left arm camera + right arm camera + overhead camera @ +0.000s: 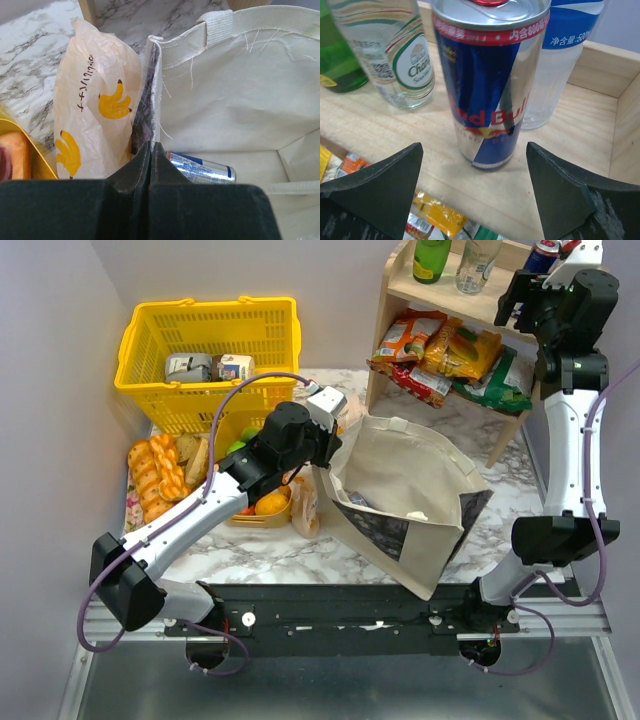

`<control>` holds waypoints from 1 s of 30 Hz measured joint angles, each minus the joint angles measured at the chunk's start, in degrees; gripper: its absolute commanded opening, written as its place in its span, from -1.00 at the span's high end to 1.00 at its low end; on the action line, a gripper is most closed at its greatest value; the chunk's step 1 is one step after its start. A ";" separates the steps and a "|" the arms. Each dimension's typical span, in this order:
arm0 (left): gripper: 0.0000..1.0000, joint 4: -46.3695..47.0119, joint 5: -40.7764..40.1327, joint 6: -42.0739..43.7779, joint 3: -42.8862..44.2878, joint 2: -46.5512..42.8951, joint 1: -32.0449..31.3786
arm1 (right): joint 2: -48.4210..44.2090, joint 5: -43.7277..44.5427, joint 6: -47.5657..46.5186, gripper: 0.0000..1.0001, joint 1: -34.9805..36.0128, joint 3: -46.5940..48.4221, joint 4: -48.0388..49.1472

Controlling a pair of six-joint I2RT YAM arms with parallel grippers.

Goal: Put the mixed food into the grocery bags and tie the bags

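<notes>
**Station status: tote rim clamped, shelf can between spread fingers**

1. Containers and contents
- Canvas tote [240, 100]: beige woven cloth with frayed threads at the hem, a webbing handle and a dark rectangular print outside. It stands open on the marble table [300, 555]. One blue-silver can [200, 167] lies on its side on the tote floor.
- Plastic bag [95, 100]: thin, crinkled, translucent peach film with yellow banana prints. It stands touching the tote's outer wall. Its contents cannot be made out.
- Yellow tray [262, 520]: shallow, just left of the plastic bag. It holds oranges [270, 503].
- Yellow basket [150, 350]: rigid slotted plastic at the far left. It holds small cartons.
- Wooden shelf [395, 290]: the lower tier holds glossy snack packets [450, 355]. On the top tier, a tall cylindrical drink can [490, 100] stands upright between a clear glass bottle [395, 50] and a ribbed plastic water bottle [560, 60].
- Braided bread loaves [155, 475] lie beside the tray.

2. Grippers
- Left gripper [151, 150]: the jaws are pressed together and pinch the tote's rim at its corner seam.
- Right gripper [474, 147]: the jaws are spread wide and hold nothing. The upright drink can is centred just ahead of them.
</notes>
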 measured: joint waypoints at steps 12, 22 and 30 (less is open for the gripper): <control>1.00 0.02 0.00 0.04 0.04 0.24 0.00 | 7.19 5.18 2.69 -0.78 -0.17 3.30 4.39; 1.00 0.04 -0.02 0.22 0.04 0.52 0.00 | 8.81 5.64 3.48 -0.26 -0.17 3.17 8.07; 1.00 0.00 -0.02 0.22 0.04 0.92 0.00 | 5.40 6.19 3.43 0.23 -0.15 -3.96 14.12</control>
